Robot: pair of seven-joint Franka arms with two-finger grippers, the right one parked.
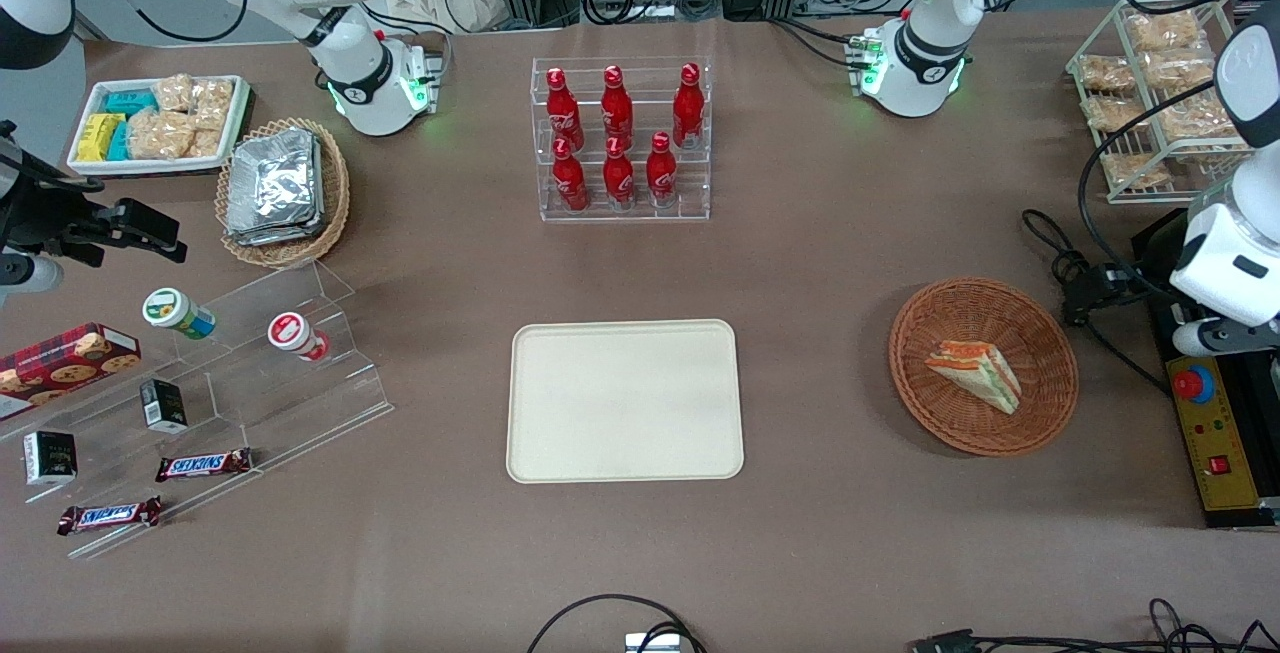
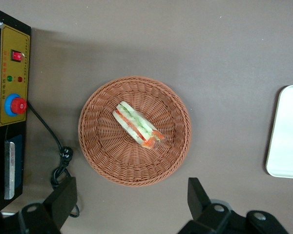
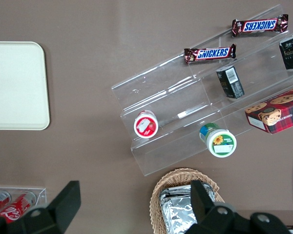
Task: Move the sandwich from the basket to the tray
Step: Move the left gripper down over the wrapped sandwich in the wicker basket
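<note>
The sandwich (image 1: pixel 975 371), a wrapped triangular wedge with orange and green filling, lies in the reddish-brown wicker basket (image 1: pixel 980 308) toward the working arm's end of the table. The cream tray (image 1: pixel 625 400) sits bare at the table's middle, well apart from the basket. The left wrist view looks straight down on the sandwich (image 2: pixel 136 124) in the basket (image 2: pixel 102 146), with an edge of the tray (image 2: pixel 288 131) showing. My left gripper (image 2: pixel 132 195) hangs high above the table just outside the basket's rim, open wide, with nothing between its black fingers (image 2: pixel 63 197).
A black and yellow control box (image 1: pixel 1210 433) with a red button and a coiled cable (image 1: pixel 1080 273) lie beside the basket. A rack of red bottles (image 1: pixel 622 138) stands farther from the camera than the tray. Clear steps (image 1: pixel 250 373) hold snacks at the parked arm's end.
</note>
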